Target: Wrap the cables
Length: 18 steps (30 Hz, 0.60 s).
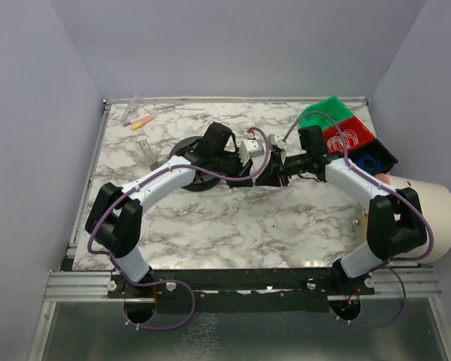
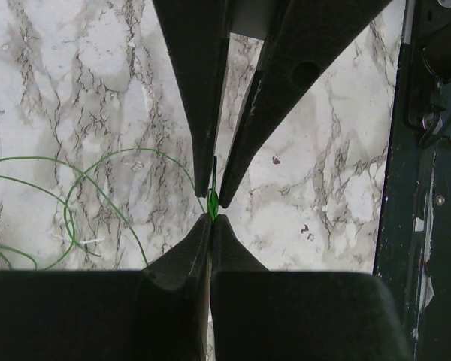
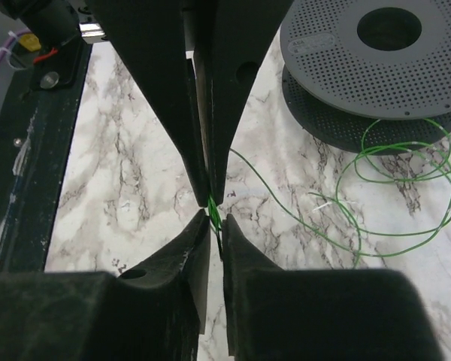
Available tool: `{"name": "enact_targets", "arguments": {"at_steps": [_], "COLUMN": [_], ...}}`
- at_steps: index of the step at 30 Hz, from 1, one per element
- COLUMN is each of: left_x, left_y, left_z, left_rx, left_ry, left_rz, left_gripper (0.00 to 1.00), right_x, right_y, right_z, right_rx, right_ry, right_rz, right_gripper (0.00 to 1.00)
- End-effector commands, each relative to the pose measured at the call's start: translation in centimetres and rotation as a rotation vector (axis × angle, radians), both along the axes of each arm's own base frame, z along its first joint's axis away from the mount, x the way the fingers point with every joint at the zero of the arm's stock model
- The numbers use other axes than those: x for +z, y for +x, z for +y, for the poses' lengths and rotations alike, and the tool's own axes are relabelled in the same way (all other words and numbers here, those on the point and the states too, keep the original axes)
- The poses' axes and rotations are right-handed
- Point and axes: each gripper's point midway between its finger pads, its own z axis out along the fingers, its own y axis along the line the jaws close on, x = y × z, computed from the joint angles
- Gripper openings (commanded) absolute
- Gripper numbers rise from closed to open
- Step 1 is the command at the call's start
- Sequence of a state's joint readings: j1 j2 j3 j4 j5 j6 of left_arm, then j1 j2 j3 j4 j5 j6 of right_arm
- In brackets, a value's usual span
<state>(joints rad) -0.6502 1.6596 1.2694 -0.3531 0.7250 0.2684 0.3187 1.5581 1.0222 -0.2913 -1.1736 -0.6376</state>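
Note:
The cable is a hair-thin green wire (image 2: 125, 153). It lies in loose loops on the marble table and runs up to the grippers. In the right wrist view its loops (image 3: 406, 167) lie beside a grey perforated spool (image 3: 383, 53). Both grippers meet tip to tip over mid-table. My left gripper (image 2: 213, 218) is shut on the wire. My right gripper (image 3: 216, 219) faces it with its jaws nearly together and pinches the same bunch of strands. From above the left gripper (image 1: 254, 174) and right gripper (image 1: 270, 174) touch, and the wire is too thin to see there.
The black spool (image 1: 188, 162) lies under the left arm. Green (image 1: 327, 113), red (image 1: 348, 138) and blue-filled (image 1: 372, 159) bins stand at the back right. A white bucket (image 1: 428, 218) stands at the right edge. Markers (image 1: 139, 120) lie at the back left.

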Motion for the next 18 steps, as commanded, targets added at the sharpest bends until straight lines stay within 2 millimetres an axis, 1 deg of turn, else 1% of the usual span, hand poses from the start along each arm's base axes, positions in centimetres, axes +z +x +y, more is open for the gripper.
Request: {"name": "enact_targets", "arguments": {"at_steps": [1, 4, 5, 10, 13, 16, 18], "left_x": [0.4, 0.5, 0.5, 0.2, 0.1, 0.3, 0.4], "left_y": [-0.2, -0.2, -0.3, -0.2, 0.0, 0.3, 0.3], "left_z": [-0.4, -0.4, -0.3, -0.1, 0.1, 0.4, 0.4], "left_rx": [-0.018, -0.016, -0.017, -0.011, 0.0, 0.009, 0.01], "left_ry": [-0.02, -0.02, -0.019, -0.011, -0.005, -0.009, -0.012], "left_rz": [-0.003, -0.008, -0.01, -0.015, -0.016, -0.018, -0.018], "left_gripper": [0.0, 0.0, 0.0, 0.0, 0.0, 0.0, 0.0], "right_x": [0.5, 0.4, 0.5, 0.8, 1.1, 1.6, 1.6], "right_y": [-0.2, -0.4, -0.4, -0.2, 0.3, 0.6, 0.7], "right_z": [0.2, 0.1, 0.0, -0.2, -0.9, -1.8, -2.1], "right_rx": [0.043, 0.057, 0.061, 0.051, 0.028, 0.014, 0.01], "right_ry": [0.011, 0.0, -0.001, -0.001, 0.011, 0.047, 0.051], "right_rz": [0.006, 0.011, 0.005, 0.007, 0.023, 0.05, 0.062], "right_gripper": [0.11, 0.01, 0.0, 0.0, 0.01, 0.01, 0.0]}}
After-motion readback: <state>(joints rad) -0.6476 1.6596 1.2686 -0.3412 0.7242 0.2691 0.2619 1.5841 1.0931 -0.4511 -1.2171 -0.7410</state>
